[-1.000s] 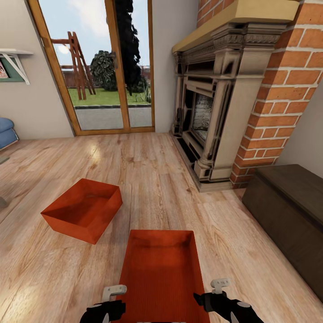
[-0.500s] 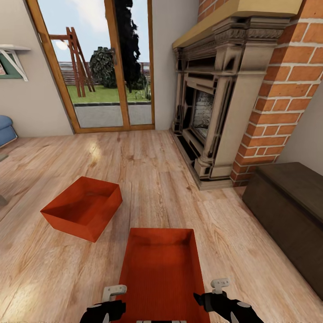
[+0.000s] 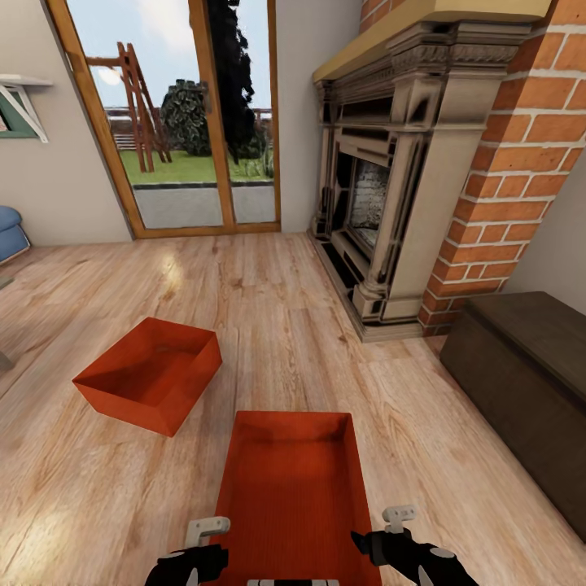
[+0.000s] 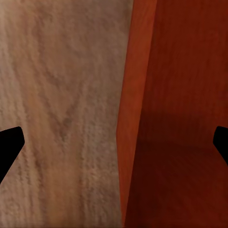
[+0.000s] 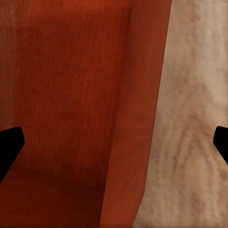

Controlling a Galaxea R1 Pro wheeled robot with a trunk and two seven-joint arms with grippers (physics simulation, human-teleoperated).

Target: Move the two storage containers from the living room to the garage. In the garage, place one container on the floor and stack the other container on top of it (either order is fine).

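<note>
Orange-red near container [image 3: 291, 496] sits at lower centre; left gripper [image 4: 114, 142] and right gripper [image 5: 114, 142], jaws apart, straddle its side walls. Pickup step; next, close on both walls.

One storage container [image 3: 293, 496] lies on the floor [image 3: 268, 325] nearest, a second container [image 3: 150, 374] ahead-left, the fireplace [image 3: 391, 203] and chest [image 3: 529, 382] right.

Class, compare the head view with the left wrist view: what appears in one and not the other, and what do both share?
Head view alone: the red brick fireplace, dark brown bench chest, wood-framed glass door and second orange-red lidless box.
Left wrist view alone: a close look at the left claw open astride the near box's wall.
Both: the near orange-red box and light wood-plank floor.
</note>
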